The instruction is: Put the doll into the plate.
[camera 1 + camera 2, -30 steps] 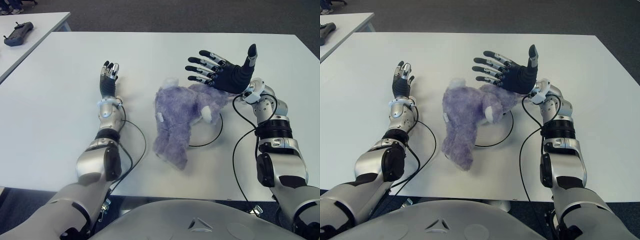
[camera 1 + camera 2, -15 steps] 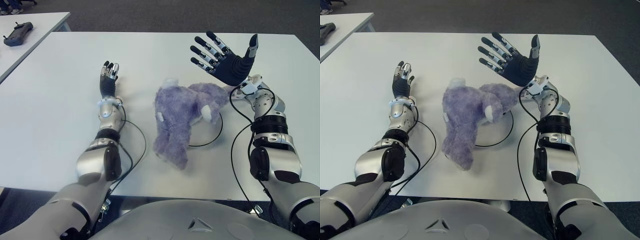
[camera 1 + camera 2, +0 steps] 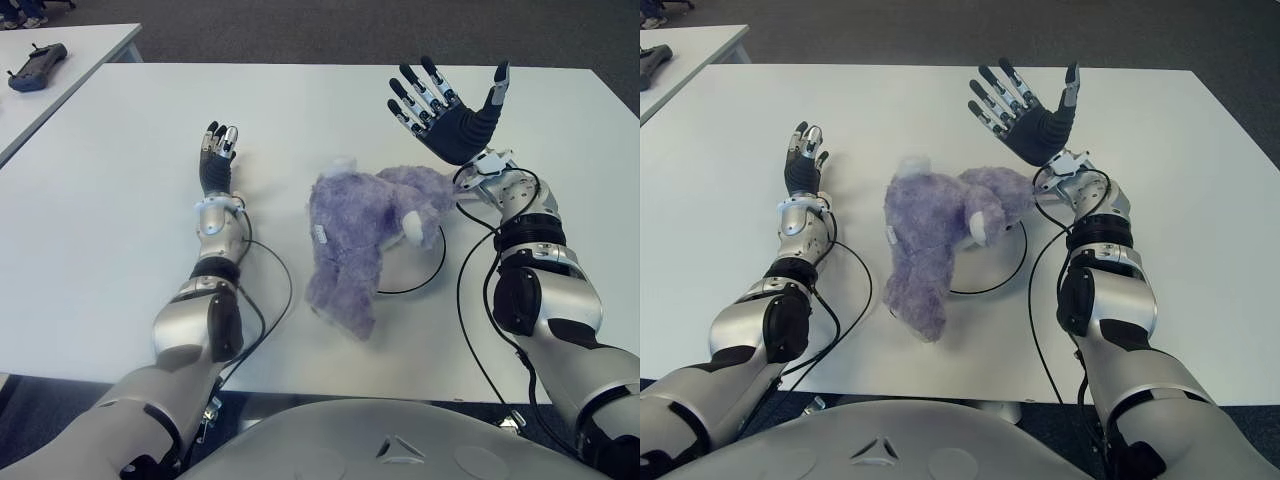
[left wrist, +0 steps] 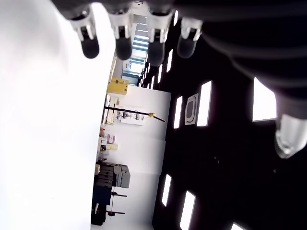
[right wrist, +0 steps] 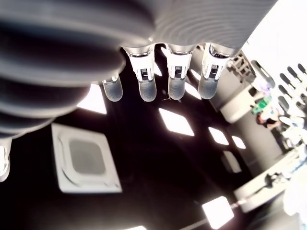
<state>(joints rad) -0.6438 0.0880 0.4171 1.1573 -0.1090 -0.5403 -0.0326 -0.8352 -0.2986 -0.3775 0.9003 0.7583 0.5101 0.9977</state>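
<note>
Purple plush doll (image 3: 360, 232) lies on the white table (image 3: 120, 200), roughly midway between the two arms, its fluffy body stretched toward the near edge and its head end toward the far right. Its upper part covers most of a white plate (image 3: 425, 268) with a dark rim, of which only the right and near arc shows; the legs hang off the plate onto the bare table. A small white tag (image 3: 320, 233) sticks out of the doll's left flank, but any writing on it is too small to read.

The right hand (image 3: 450, 112) is raised above the table, just beyond the doll's head and to the right of it, palm turned upward, all fingers spread wide and the thumb (image 3: 498, 82) held apart. It holds nothing and touches nothing. Its wrist view shows four straight fingertips (image 5: 175, 84) against ceiling lights.

The left hand (image 3: 218, 160) shows on the table's left side, well apart from the doll, fingers straight, close together and pointing away from the robot, empty; whether it is in contact with the surface is hard to judge.

On a second table at far left lies a dark handheld controller (image 3: 36, 66).
</note>
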